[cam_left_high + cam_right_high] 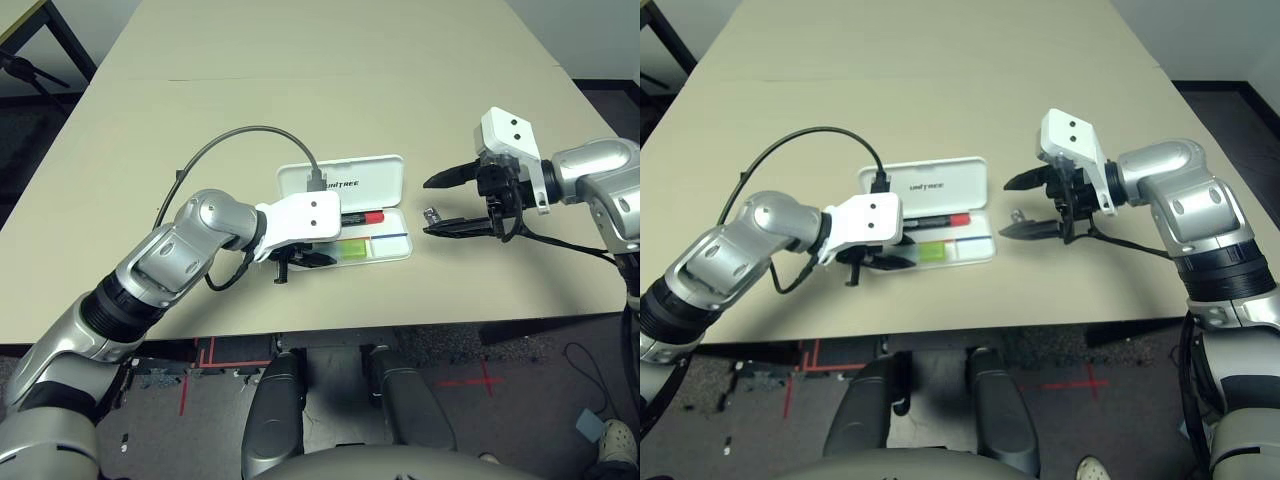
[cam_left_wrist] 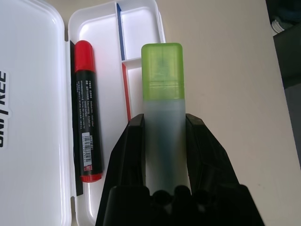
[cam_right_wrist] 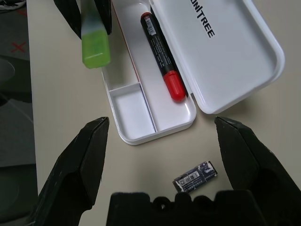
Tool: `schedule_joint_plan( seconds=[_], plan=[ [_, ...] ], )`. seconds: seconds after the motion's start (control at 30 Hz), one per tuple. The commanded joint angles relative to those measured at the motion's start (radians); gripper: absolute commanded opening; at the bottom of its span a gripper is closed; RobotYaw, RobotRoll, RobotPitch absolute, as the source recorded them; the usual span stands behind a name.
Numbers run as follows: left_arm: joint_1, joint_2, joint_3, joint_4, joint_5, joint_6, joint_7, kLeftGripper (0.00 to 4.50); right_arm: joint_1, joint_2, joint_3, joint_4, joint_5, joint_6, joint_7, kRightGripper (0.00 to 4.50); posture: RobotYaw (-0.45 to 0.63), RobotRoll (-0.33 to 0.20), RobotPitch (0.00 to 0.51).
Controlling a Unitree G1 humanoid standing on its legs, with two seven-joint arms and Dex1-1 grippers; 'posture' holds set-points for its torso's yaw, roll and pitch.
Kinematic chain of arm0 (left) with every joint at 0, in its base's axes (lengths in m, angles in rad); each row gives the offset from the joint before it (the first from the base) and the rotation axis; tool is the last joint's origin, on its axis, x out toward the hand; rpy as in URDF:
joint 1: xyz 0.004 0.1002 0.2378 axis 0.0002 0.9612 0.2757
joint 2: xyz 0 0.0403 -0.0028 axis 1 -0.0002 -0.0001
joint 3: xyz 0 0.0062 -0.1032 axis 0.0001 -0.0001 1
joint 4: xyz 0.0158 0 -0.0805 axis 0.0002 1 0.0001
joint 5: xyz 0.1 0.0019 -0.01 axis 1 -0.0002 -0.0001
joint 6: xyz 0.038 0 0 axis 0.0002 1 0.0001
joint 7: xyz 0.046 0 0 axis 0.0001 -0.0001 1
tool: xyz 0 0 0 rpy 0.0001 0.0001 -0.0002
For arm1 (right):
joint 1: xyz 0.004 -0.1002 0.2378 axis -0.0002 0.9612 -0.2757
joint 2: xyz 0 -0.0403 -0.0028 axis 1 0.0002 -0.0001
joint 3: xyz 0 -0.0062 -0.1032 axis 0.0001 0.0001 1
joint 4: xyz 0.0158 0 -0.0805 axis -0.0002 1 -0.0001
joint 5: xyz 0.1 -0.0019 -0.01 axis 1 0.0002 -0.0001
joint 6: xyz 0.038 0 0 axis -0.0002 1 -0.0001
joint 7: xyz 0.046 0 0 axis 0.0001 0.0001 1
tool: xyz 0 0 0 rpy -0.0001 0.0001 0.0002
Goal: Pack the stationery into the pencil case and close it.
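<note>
The left gripper (image 2: 164, 117) is grasping the stick (image 2: 162, 136), its two fingers pressing on opposite sides of the pale body while the green end is pointing out past their tips toward the robot's right. It is holding the stick over the near side of the case (image 3: 158, 136), where the smaller compartments are lying.

The case is resting open on the table (image 1: 300, 80) between the two grippers, its lid (image 2: 33, 108) leaning back on the far side and showing the dark print. Inside, the marker (image 2: 87, 113) is lying lengthwise in the long compartment beside the hinge, its red end facing the robot's right. The blue and red stripes are running along the long divider (image 2: 121, 33), and the smaller compartment (image 3: 133, 110) at the robot's right end is sitting empty.

The right gripper (image 3: 162, 122) is hovering, released, its fingers standing wide apart and grasping nothing. The piece (image 3: 195, 176) is lying on the table outside the case, near that gripper's fingers.
</note>
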Motion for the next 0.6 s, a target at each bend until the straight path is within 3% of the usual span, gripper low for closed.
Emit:
schedule_joint_plan(
  seconds=[0.03, 0.47, 0.6],
  plan=[
    [-0.007, -0.018, -0.014, 0.016, 0.024, -0.012, -0.018, 1.10, 0.018, -0.011, -0.008, -0.024, 0.004, 0.009, -0.005, 4.50, -0.05, 0.000, 0.207],
    [0.003, -0.060, -0.006, 0.044, 0.065, -0.008, -0.017, 1.10, 0.014, -0.006, 0.003, -0.018, -0.001, 0.003, -0.009, 4.50, -0.05, 0.000, 0.205],
    [0.004, -0.062, -0.002, 0.031, 0.068, 0.008, -0.012, 2.48, 0.013, -0.004, 0.006, -0.012, -0.004, -0.003, -0.007, 4.50, -0.05, 0.000, 0.205]
  ],
)
